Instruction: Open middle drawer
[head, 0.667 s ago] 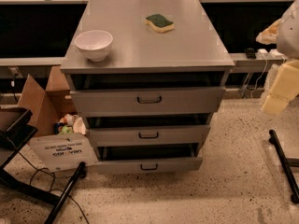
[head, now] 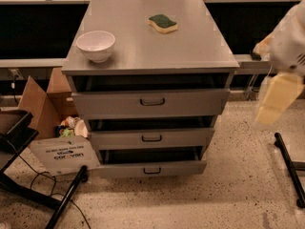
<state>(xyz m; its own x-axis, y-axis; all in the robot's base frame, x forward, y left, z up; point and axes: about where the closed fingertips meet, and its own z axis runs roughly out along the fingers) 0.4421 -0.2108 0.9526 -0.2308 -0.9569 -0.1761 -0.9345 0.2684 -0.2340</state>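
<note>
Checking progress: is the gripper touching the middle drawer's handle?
No, the gripper hangs at the picture's right edge, clear of the middle drawer.

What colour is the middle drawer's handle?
Handle: dark, nearly black; camera view. End effector hangs at right edge.

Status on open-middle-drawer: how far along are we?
Done: little. The middle drawer sits only slightly out, with a dark gap above its front. In hand: the hand hangs to the right of the cabinet, clear of the drawer's handle. Left: reach the handle, grip it and pull the drawer out.
</note>
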